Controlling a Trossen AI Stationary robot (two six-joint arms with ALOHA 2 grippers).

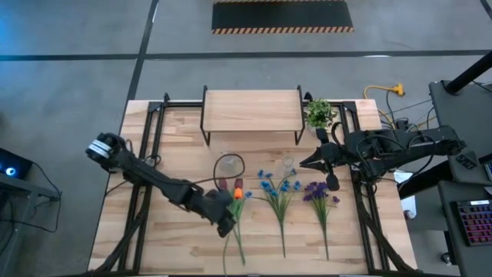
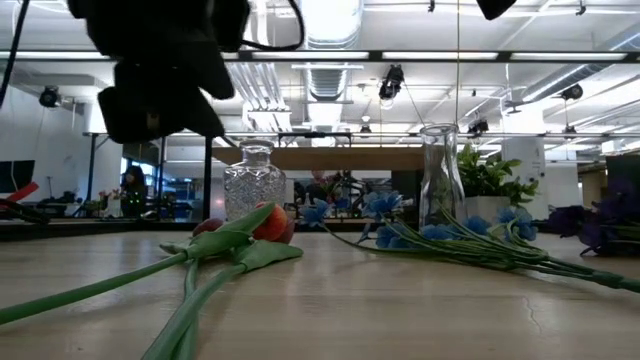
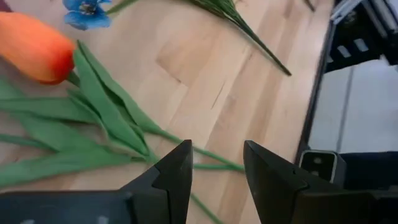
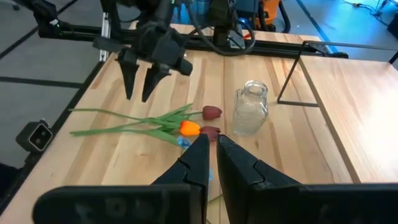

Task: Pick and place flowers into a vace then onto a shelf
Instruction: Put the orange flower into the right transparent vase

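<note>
The tulips (image 1: pixel 233 190) lie on the table, blooms toward the far edge: an orange one (image 3: pixel 34 46) and two dark red ones (image 4: pixel 212 112). To their right lie the blue bunch (image 1: pixel 278 187) and the purple bunch (image 1: pixel 318 192). A round cut-glass vase (image 1: pixel 228 164) and a slim clear vase (image 2: pixel 442 185) stand upright behind them. My left gripper (image 3: pixel 214 165) hovers open over the tulip stems (image 4: pixel 118 122), fingers pointing down, touching nothing. My right gripper (image 4: pixel 212 149) is shut, up in the air beside the slim vase (image 1: pixel 288 163).
The shelf (image 1: pixel 251 111) stands at the table's far edge, with a small potted plant (image 1: pixel 319 113) to its right. Black frame rails (image 1: pixel 151 135) run along both table sides. Bare tabletop lies along the near edge and on the left.
</note>
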